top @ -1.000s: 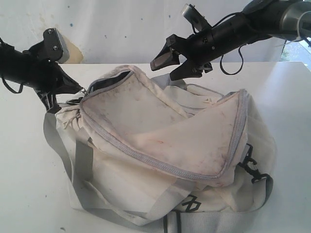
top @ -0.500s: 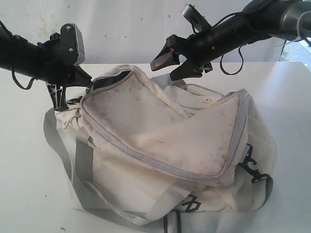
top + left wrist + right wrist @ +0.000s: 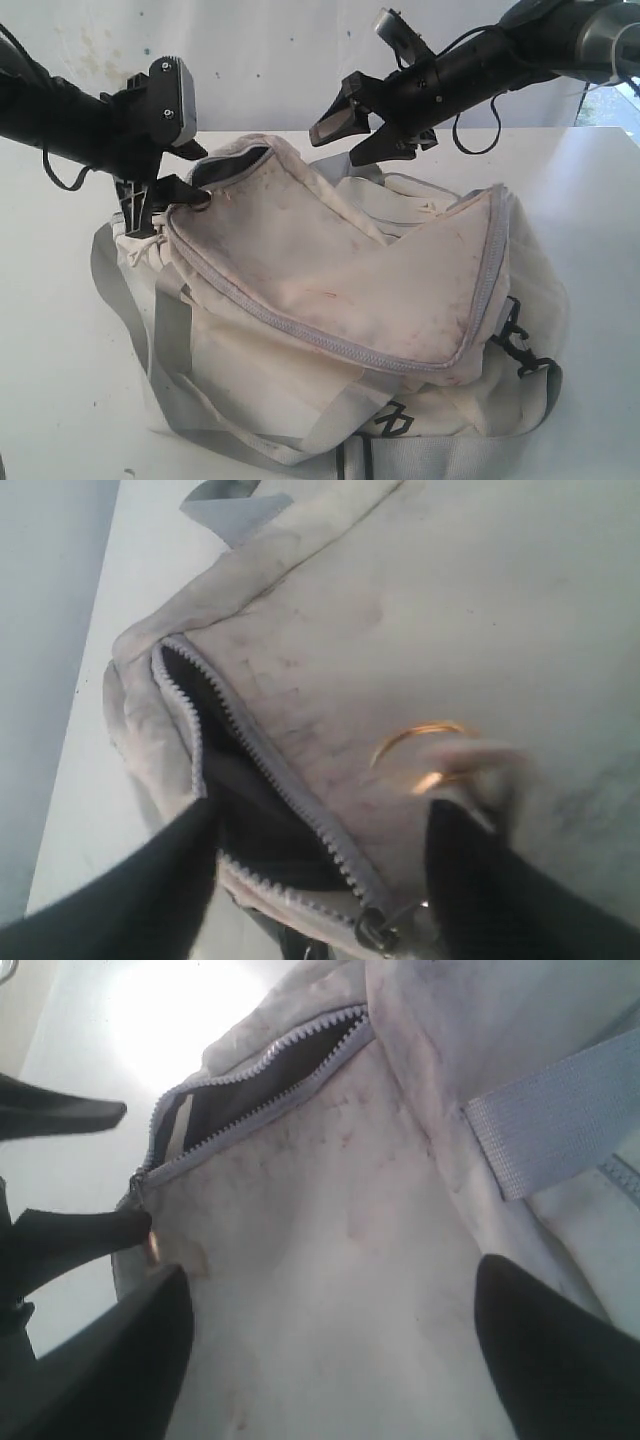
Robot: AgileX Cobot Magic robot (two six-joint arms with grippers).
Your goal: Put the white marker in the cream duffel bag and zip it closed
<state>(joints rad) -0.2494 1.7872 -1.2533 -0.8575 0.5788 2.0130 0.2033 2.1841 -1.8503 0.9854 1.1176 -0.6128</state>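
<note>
The cream duffel bag point(image 3: 340, 290) lies slumped on the white table point(image 3: 60, 380), its top zipper partly undone at the left end, where dark lining point(image 3: 245, 795) shows. My left gripper point(image 3: 183, 170) point(image 3: 320, 825) stands open over that end, one finger on each side of the zipper slider point(image 3: 375, 932), holding nothing. A gold ring pull point(image 3: 420, 745) point(image 3: 201, 198) lies blurred on the fabric beside it. My right gripper point(image 3: 336, 146) point(image 3: 330, 1275) hangs open above the bag's back, empty. The white marker is out of view.
A grey webbing strap point(image 3: 170, 330) loops round the bag's left side and another point(image 3: 560, 1110) crosses its top. Black clips point(image 3: 515, 345) hang at the right end. A white wall point(image 3: 260, 60) stands behind the table.
My left gripper has swung right and risen at the bag's left end, and its fingers now stand apart beside the ring pull. The right arm has not moved.
</note>
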